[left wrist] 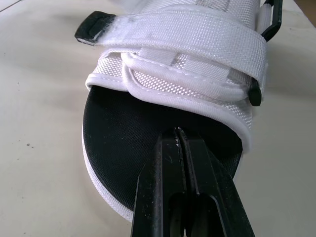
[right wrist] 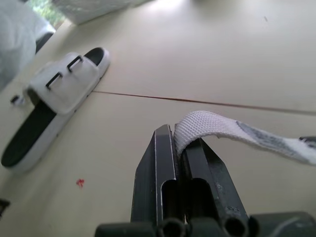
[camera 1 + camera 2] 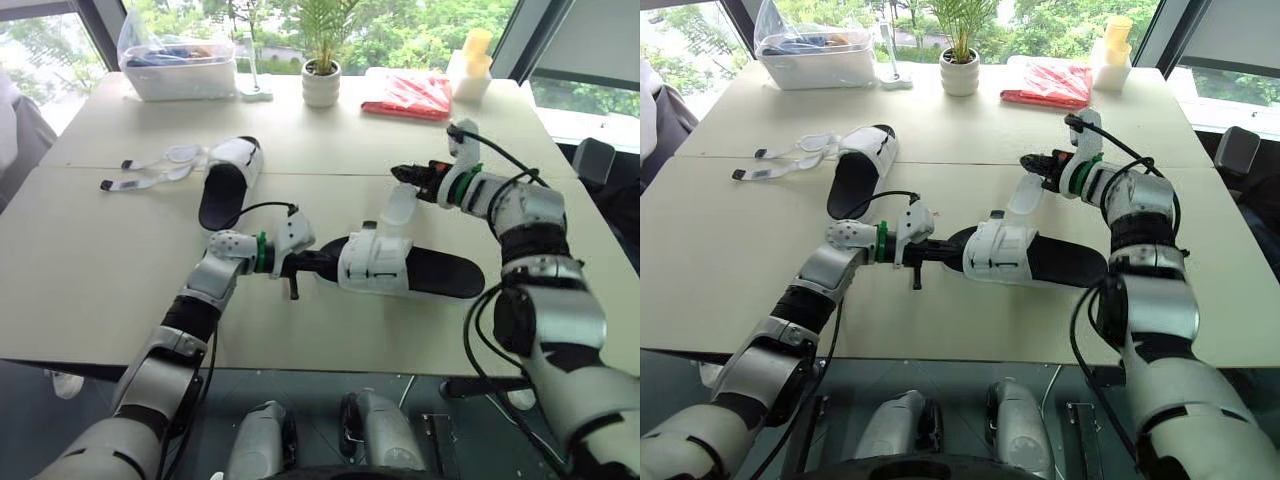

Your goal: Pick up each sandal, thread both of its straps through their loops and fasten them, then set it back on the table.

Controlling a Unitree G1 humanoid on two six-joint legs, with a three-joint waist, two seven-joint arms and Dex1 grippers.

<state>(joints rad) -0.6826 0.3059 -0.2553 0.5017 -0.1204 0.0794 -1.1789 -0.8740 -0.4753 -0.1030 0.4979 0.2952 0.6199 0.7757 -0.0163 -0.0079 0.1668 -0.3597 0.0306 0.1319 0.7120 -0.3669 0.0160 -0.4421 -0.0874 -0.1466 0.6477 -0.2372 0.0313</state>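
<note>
A white sandal with a black sole lies in the middle of the table. My left gripper is shut on nothing, with its tips over the black footbed at the sandal's left end. One white strap lies fastened across the upper. The other strap rises from the upper, and my right gripper is shut on its end, above and behind the sandal. A second sandal lies farther back on the left, its two loose straps spread out to its left.
Along the far edge stand a clear plastic bin, a potted plant, a red packet and a pale yellow container. A seam crosses the table behind the near sandal. A chair stands beyond the right edge.
</note>
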